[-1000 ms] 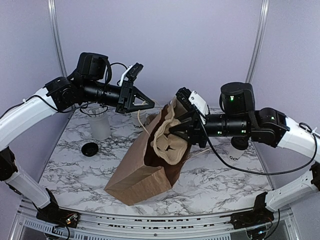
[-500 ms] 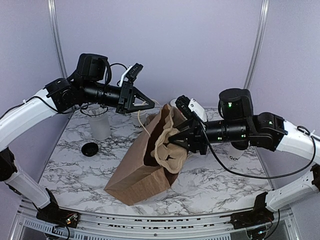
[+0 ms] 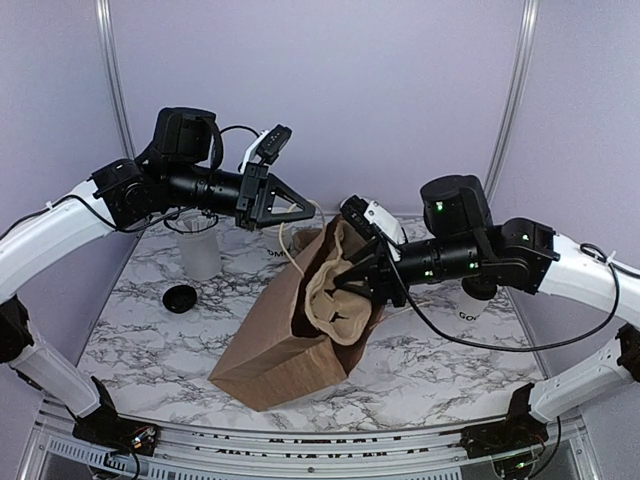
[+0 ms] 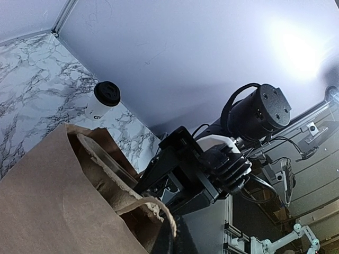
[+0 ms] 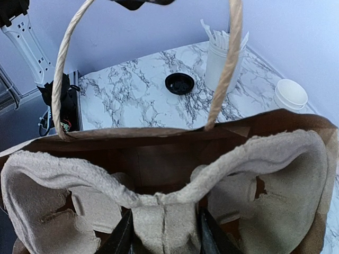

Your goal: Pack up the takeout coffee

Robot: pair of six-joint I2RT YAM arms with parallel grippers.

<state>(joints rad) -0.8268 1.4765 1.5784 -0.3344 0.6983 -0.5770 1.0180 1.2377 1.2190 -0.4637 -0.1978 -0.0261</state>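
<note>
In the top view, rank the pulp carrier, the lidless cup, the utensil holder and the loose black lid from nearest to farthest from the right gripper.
1. Pulp carrier: gripped by the right gripper, in the paper bag mouth.
2. Lidless cup: just behind the bag, left of the gripper.
3. Utensil holder and loose black lid: both far left; too close to call.

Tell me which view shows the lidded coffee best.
Left wrist. The coffee shows whole there, with its black lid and white side both unobstructed. In top external the coffee is partly hidden behind the right arm; much of its lid and its side with lettering show. Right wrist does not show it at all.
</note>
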